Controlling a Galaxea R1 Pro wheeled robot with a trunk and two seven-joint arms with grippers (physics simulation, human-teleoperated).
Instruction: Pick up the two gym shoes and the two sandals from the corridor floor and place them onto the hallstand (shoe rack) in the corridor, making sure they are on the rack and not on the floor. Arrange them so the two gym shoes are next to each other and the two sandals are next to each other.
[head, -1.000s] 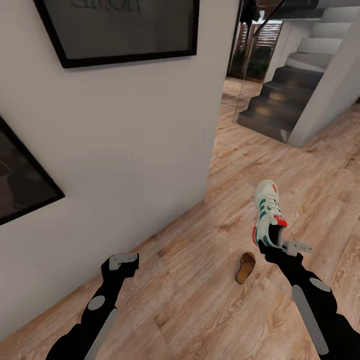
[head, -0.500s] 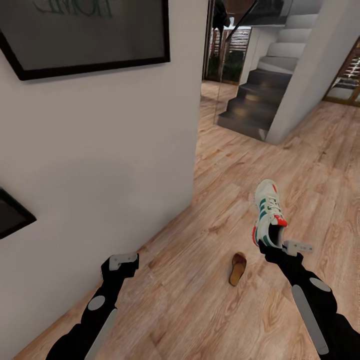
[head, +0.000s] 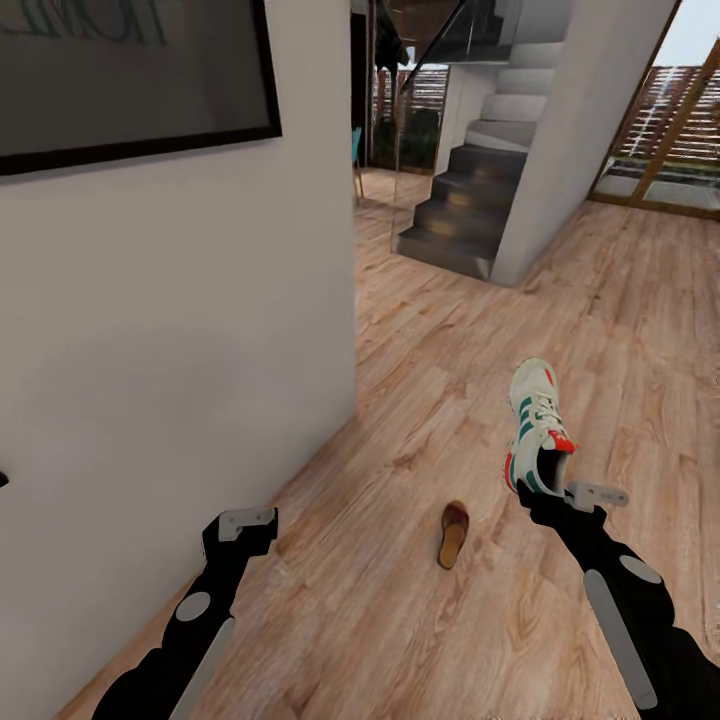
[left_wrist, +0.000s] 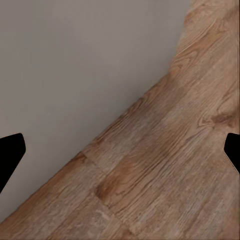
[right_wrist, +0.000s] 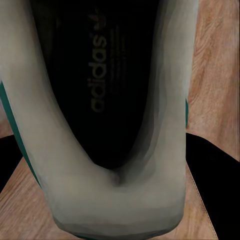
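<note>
Wood-plank corridor floor (head: 420, 400) is carrying a brown woven sandal (head: 453, 534) beside the right hand (head: 548, 493), which is gripping a cream green-striped sneaker (head: 536, 428), while the left hand (head: 240, 528) is hanging open.

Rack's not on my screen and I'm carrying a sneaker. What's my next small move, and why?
Probably keep turning the base to find the hallstand. The right hand grips the gym shoe at its heel, one sandal lies on the corridor floor, and the left hand is open and free.
</note>
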